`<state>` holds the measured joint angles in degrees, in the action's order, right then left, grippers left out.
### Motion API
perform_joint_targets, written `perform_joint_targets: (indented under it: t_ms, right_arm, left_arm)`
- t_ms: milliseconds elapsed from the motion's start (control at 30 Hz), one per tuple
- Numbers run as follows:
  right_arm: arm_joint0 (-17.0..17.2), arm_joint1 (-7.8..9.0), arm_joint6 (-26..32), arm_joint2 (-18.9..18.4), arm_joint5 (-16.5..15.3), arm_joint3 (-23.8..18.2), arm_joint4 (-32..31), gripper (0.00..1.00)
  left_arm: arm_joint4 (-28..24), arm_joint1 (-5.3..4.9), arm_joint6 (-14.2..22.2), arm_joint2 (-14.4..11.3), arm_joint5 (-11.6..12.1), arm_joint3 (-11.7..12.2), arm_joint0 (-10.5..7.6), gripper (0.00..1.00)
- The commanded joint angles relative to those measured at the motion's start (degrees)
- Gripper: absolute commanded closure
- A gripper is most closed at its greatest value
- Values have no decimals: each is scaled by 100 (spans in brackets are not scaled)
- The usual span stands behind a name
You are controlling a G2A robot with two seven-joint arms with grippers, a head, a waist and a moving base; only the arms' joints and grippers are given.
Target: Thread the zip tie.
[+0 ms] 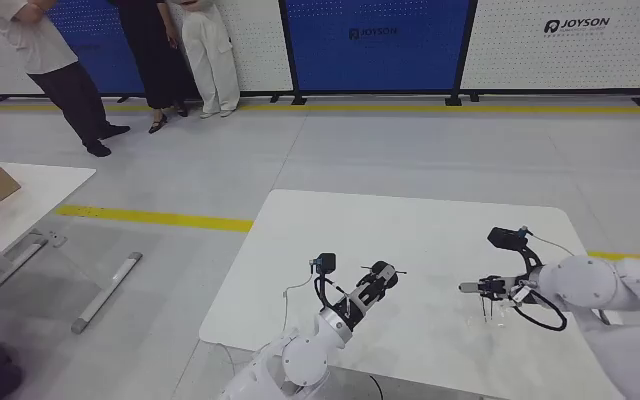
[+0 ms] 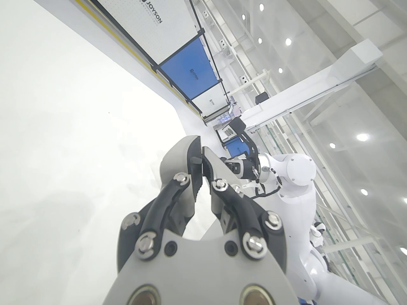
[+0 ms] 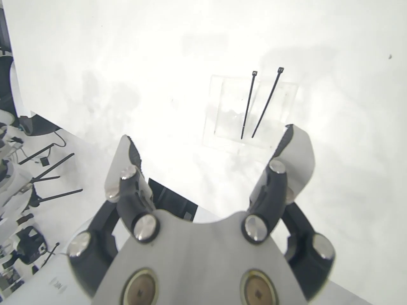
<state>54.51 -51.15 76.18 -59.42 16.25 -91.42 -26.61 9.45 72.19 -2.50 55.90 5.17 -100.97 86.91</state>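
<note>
Black zip tie (image 3: 249,104) and a second zip tie (image 3: 267,103) sit side by side at a clear plastic holder (image 3: 219,112), just beyond the tips of the right gripper (image 3: 209,134), whose fingers are spread wide apart. Both ties fall within the span of the gap, nearer one finger than the other, and touch neither. Well apart from them, the left gripper (image 2: 201,147) has its fingers pressed together. A third dark zip tie shows between its pads (image 2: 203,168), held crosswise. Both work above a white table (image 1: 400,230). Behind it run a yellow floor line (image 1: 150,217) and blue and white partition panels (image 1: 375,40).
</note>
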Motion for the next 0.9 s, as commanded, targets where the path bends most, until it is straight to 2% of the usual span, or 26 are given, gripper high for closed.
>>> perform_joint_targets:
  t_ms: [0, 367, 633, 867]
  right_arm:
    - [-51, -22, 17, 87, 82, 60, -66, 51]
    - [-276, -109, 142, 358, 208, 432, -219, 53]
    - [-412, -176, 153, 513, 277, 650, -289, 61]
    - [-567, -258, 193, 701, 277, 943, -305, 61]
  left_arm:
    - [0, 0, 0, 0, 0, 0, 0, 100]
    - [0, 0, 0, 0, 0, 0, 0, 100]
    - [0, 0, 0, 0, 0, 0, 0, 100]
    - [0, 0, 0, 0, 0, 0, 0, 100]
